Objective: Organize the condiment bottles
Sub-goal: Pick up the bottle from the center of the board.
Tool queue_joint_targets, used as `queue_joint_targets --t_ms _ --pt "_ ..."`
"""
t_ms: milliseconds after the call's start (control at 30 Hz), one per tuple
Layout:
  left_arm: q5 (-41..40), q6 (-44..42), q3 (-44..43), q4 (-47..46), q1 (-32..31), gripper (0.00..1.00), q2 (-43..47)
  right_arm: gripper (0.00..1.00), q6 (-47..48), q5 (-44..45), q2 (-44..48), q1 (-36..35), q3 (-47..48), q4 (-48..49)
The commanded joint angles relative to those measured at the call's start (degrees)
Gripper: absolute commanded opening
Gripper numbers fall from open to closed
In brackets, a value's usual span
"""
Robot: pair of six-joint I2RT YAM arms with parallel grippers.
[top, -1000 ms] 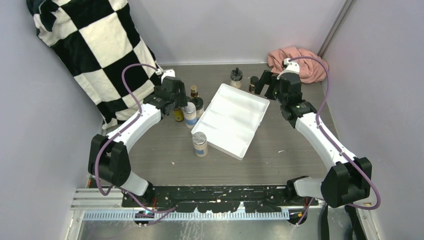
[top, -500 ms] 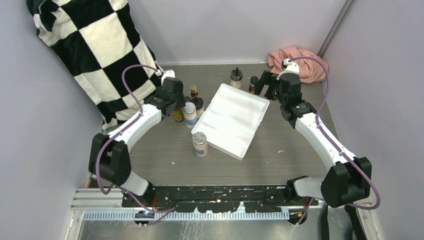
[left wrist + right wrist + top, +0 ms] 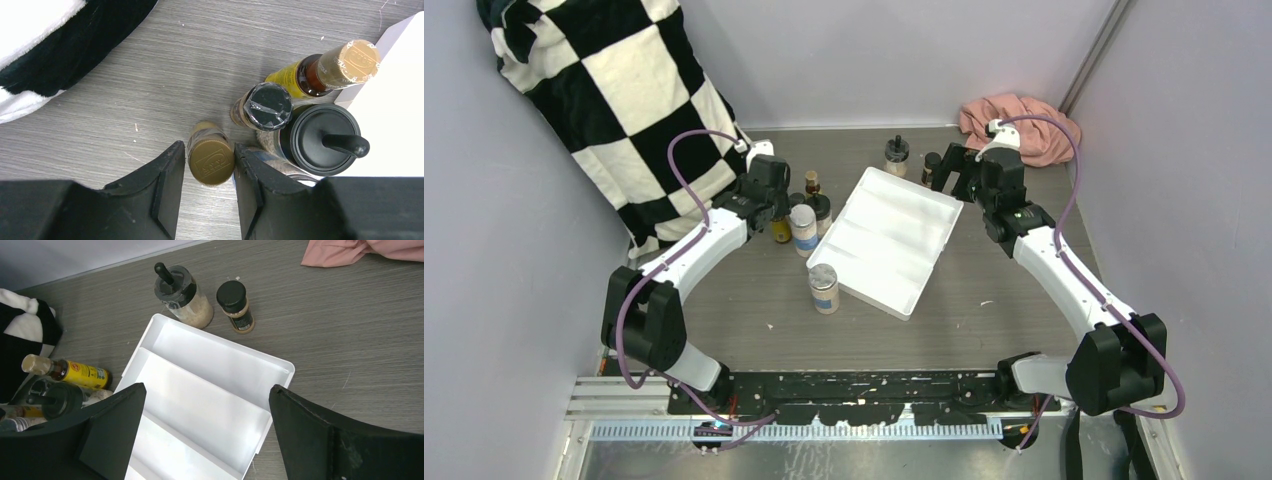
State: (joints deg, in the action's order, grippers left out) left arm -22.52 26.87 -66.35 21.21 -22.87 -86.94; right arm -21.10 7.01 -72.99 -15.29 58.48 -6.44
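My left gripper [image 3: 209,148] is closing on the gold-brown cap of a slim yellow bottle [image 3: 211,161], which stands on the table left of the white tray [image 3: 894,245]. Packed next to it are a small black-capped jar [image 3: 264,106], a pale jar with a black knobbed lid [image 3: 320,140] and a yellow-labelled bottle with a tan cap [image 3: 325,67]. A silver-lidded jar [image 3: 824,288] stands alone at the tray's near corner. Behind the tray are a knob-lidded jar [image 3: 182,295] and a small dark-capped bottle [image 3: 236,307]. My right gripper [image 3: 206,389] hangs wide open over the tray's far end, holding nothing.
A black-and-white checkered blanket [image 3: 614,90] drapes over the back left, its edge close to the cluster [image 3: 60,55]. A pink cloth [image 3: 1024,125] lies in the back right corner. Grey walls close in both sides.
The left gripper's fingers have come closer together around the slim bottle's cap. The right arm has barely shifted. No bottle has moved.
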Motion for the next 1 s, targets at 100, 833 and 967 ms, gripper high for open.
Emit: queue_joint_targets --t_ms 100,833,967 --pt "-0.9 1.0 0.3 -2.4 -0.2 0.37 0.1 1.0 0.8 -0.1 1.0 -0.4 0.1 2.7" --pt "-2.5 1.2 0.1 -1.1 -0.2 0.0 0.6 1.0 0.5 0.1 0.6 -0.5 -0.1 2.7" --pt "-3.2 1.1 -0.3 -0.7 -0.2 0.0 1.2 1.0 0.5 0.0 0.5 -0.5 -0.1 2.8"
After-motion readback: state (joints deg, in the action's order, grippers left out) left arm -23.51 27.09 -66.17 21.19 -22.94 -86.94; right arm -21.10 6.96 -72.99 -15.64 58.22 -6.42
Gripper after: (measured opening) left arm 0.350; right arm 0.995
